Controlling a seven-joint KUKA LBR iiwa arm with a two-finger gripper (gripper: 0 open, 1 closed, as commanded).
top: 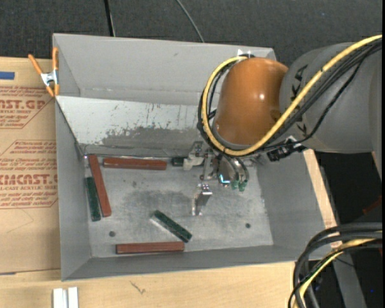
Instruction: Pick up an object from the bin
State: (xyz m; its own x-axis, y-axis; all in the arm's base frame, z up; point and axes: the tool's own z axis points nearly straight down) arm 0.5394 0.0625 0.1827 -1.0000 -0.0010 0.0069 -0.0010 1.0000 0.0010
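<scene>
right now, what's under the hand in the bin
Bare grey bin floor shows below the hand; the nearest thing, a dark green stick, lies apart from it. The floor beneath the orange wrist cover is hidden.

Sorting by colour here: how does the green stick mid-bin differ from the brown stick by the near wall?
The green stick is dark green and slanted on the open floor; the brown stick is reddish and runs along the wall. The green stick looks shorter than the brown stick. Both are slim bars lying flat.
</scene>
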